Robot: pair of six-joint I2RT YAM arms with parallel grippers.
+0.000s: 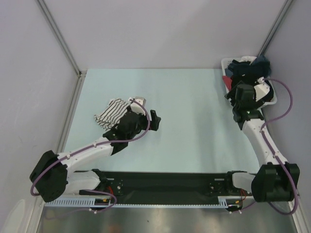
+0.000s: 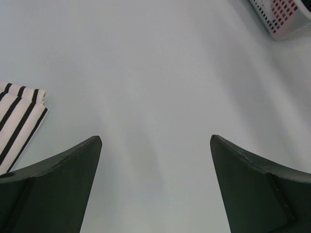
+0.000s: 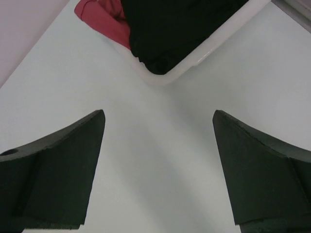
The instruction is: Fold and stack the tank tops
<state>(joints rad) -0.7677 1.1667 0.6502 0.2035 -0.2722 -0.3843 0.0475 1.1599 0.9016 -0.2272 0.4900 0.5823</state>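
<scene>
Left gripper (image 2: 155,141) spread wide and empty, low over the pale blue-green table (image 1: 194,126); right gripper (image 3: 158,116) likewise apart, holding nothing, aimed at the near corner of the white basket (image 3: 204,51). Striped tank top (image 1: 111,112) on the table's left half, just beside the left wrist and off to that gripper's left, seen only as a corner at the left edge of the wrist view. Loosely folded or bunched, hard to tell which, with a long axis slanting from near-left to far-right in the overhead view. Black tank top (image 3: 180,29), by the look of it, heaped in the basket at the far right corner: directly ahead of the right gripper, well apart from the left, so probably the right arm's to fetch. Black cloth matte and limp, reaching the rim, with red cloth (image 3: 99,17) beside it. Basket of smooth hard plastic, round-cornered. Striped knit thin and soft, likely to sag if lifted by one edge.
</scene>
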